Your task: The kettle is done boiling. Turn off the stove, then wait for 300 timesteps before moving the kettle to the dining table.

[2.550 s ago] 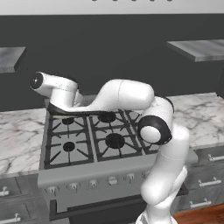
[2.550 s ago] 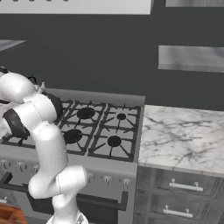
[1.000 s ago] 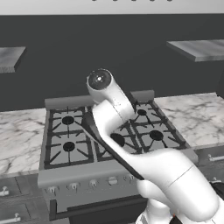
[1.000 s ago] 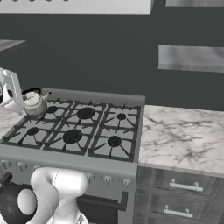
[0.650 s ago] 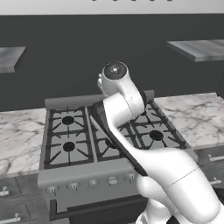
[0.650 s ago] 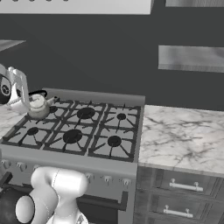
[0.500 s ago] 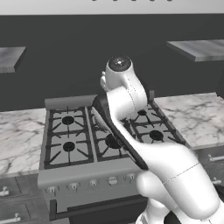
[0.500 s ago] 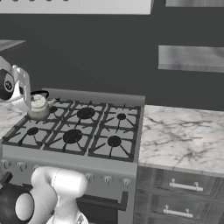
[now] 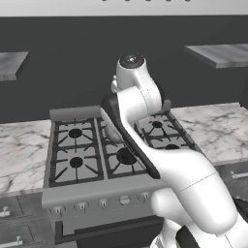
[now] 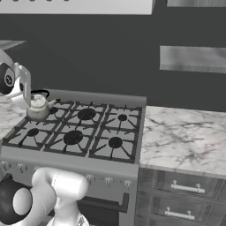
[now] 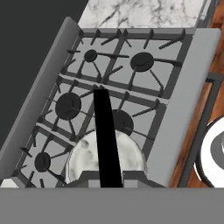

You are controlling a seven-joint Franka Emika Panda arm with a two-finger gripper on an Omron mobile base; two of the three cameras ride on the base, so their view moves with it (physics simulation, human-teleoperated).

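A dark wall rose behind the stove (image 10: 84, 132), with marble table tops (image 10: 185, 139) on either side. The kettle (image 10: 39, 107) hung over the range's front left burner, seen from above in the hand view (image 11: 106, 157). The hand (image 11: 107, 181) was clamped tight on its black handle (image 11: 105, 135).

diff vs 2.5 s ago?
The arm swung from lying low across the stove up and to its right. The gripper now holds the kettle by its black handle, lifted above the front grates. The stove and the marble counter are unchanged, and the base has not moved.
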